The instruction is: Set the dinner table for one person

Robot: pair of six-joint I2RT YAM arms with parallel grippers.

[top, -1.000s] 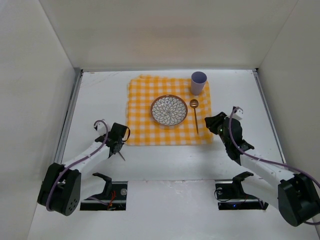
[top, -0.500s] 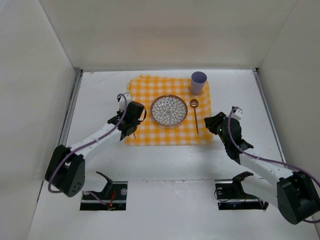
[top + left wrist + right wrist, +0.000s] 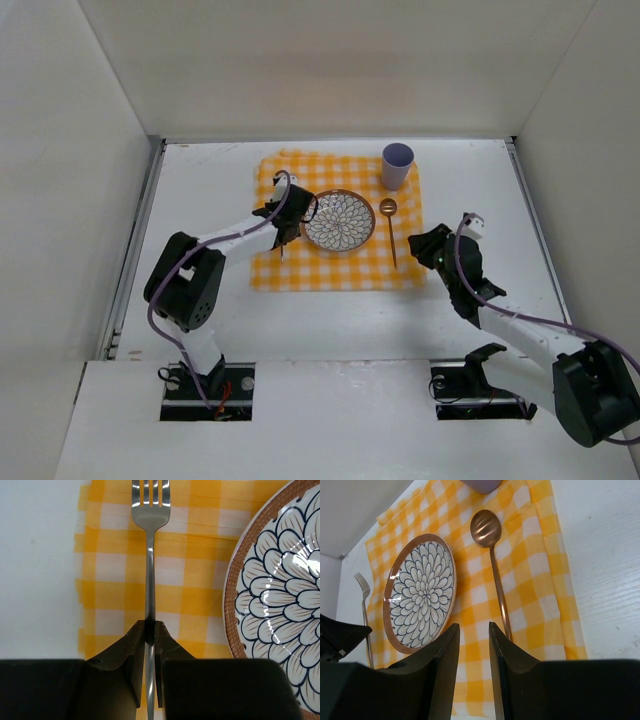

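Left tool [image 3: 150, 630] is clamped on the fork [image 3: 150, 555] beside the plate [image 3: 272, 600] at frame right; a high or tilted release risks the fork skewing onto the rim.

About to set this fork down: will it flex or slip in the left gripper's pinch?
Probably stiff: the fork juts straight from the shut left gripper. Its shiny, narrow handle looks slippery, so it may pivot. Dragged, it could wrinkle the thin checkered cloth.
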